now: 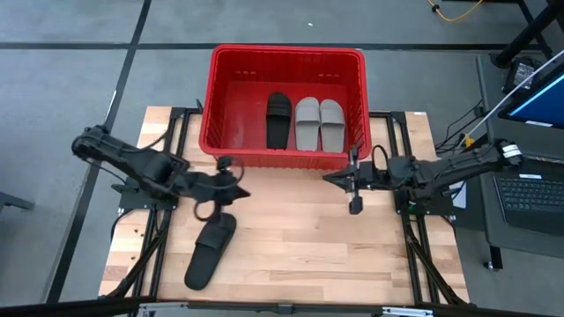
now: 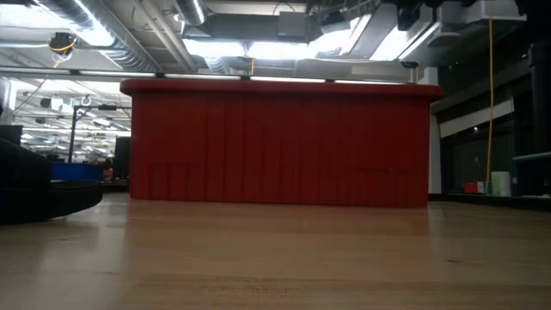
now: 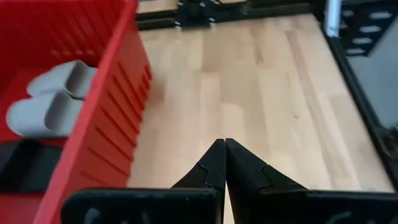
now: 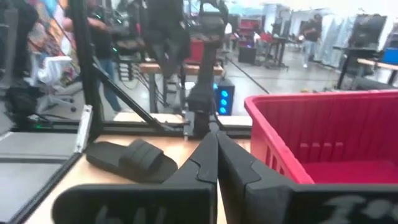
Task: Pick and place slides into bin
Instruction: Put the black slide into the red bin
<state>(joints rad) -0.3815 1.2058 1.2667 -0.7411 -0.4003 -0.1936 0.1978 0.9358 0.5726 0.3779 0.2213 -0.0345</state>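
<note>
The red bin [image 1: 286,62] stands at the table's far middle. It holds one black slide [image 1: 278,119] and two light grey slides [image 1: 319,123] lying flat on its floor; the grey pair also shows in the left wrist view [image 3: 50,99]. A second black slide [image 1: 210,251] lies sole down on the table at the near left and shows in the right wrist view [image 4: 130,160]. My left gripper [image 1: 241,193] is shut and empty, just in front of the bin's near wall and beyond that slide's far end. My right gripper [image 1: 328,179] is shut and empty, near the bin's near right corner.
The bin's near wall [image 2: 280,142] stands in the middle of the low view. Bare wooden tabletop [image 1: 308,238] lies between the two grippers and toward the near edge. A laptop [image 1: 533,189] sits off the table's right side. People and equipment show in the room beyond [image 4: 155,25].
</note>
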